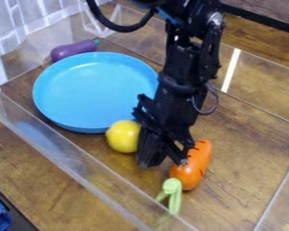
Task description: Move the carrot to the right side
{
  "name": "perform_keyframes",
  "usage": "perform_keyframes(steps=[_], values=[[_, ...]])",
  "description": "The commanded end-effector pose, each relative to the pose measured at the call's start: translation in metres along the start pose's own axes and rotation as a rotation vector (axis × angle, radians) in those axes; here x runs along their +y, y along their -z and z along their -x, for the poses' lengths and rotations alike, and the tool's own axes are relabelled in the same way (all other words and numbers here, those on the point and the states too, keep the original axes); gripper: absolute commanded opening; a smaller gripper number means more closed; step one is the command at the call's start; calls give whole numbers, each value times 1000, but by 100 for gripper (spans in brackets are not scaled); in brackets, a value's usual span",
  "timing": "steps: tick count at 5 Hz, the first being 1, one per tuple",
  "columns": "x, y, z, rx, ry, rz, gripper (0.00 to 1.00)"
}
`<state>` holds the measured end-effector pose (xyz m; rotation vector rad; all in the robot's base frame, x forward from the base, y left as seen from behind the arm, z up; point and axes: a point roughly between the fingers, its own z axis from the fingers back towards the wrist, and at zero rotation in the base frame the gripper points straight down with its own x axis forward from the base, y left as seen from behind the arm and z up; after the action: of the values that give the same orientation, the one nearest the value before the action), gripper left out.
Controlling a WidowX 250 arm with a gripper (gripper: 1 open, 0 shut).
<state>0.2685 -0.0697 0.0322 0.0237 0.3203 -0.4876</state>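
Observation:
The carrot (194, 166) is orange with a light green top (172, 195). It lies on the wooden table right of the blue plate, with its top pointing toward the near edge. The black arm comes down from above. Its gripper (169, 159) is low at the table and shut beside the carrot, with one dark finger overlapping the carrot's left side. The fingertips themselves are hard to make out against the arm.
A yellow lemon (123, 136) rests against the blue plate's rim (62, 119), just left of the gripper. A purple eggplant (72, 50) lies behind the plate. Clear plastic walls (75, 171) run along the near and left edges. Bare wood shows on the right.

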Motion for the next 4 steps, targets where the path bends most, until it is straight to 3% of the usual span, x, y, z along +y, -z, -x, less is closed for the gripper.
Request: perform_keyframes(steps=[1, 2, 3, 4], values=[[12, -20, -4, -64, -27, -11, 0], [17, -18, -6, -60, -39, -3, 100], [23, -21, -8, -67, -42, 0, 0], [29, -25, -11, -75, -40, -1, 0]])
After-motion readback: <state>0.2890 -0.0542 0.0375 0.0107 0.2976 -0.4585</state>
